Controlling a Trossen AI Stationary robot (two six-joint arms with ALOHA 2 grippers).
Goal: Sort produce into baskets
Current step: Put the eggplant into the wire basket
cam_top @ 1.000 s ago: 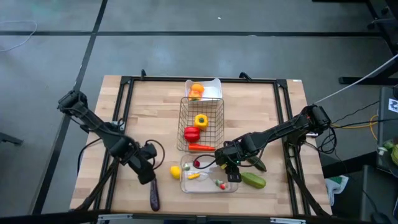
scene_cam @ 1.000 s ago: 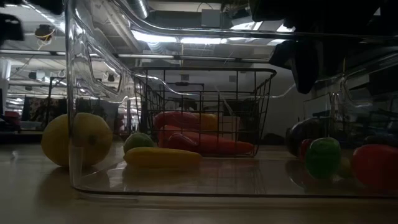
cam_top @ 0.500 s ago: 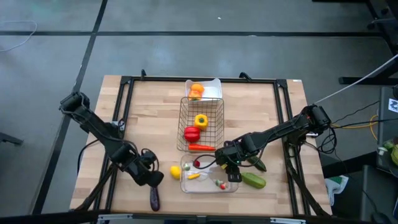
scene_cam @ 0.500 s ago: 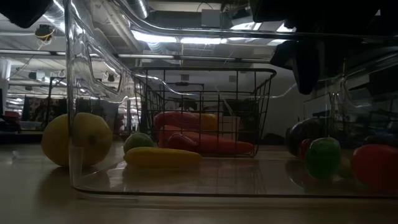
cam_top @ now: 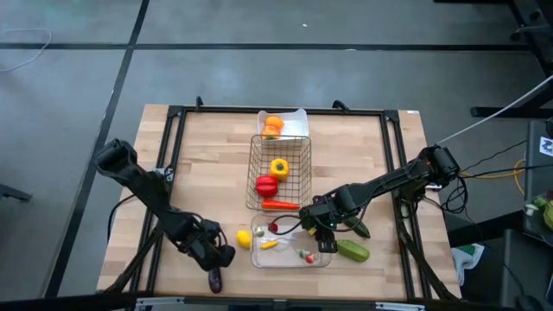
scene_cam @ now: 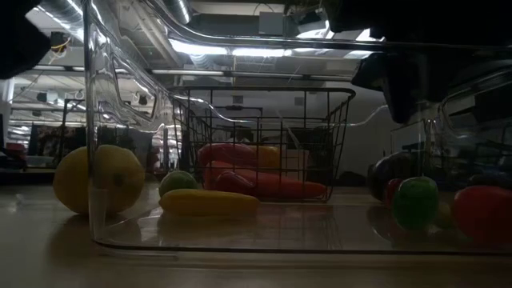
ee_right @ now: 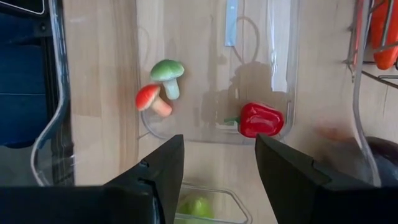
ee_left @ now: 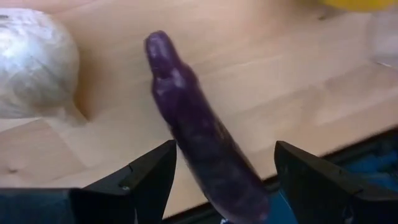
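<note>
Purple, glossy eggplant (ee_left: pixel 202 149) lies flat on the counter (ee_left: pixel 292 87), long axis twelve-to-six, between my left end effector's (ee_left: pixel 221 180) unclenched, empty fingers (ee_left: pixel 146 177).

a light wooden table (cam_top: pixel 207 155) with a black frame (cam_top: pixel 177 112) stands on grey floor (cam_top: pixel 259 52).

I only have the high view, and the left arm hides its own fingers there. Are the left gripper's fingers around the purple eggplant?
Observer: The left gripper is open, with one finger on either side of the eggplant, which lies on the table.
Operator: Is anything close to it?
Observer: A garlic bulb sits beside the eggplant's far tip.
Operator: And the right gripper?
Observer: The right gripper is open and empty above the clear tray, which has a red pepper in it.
</note>
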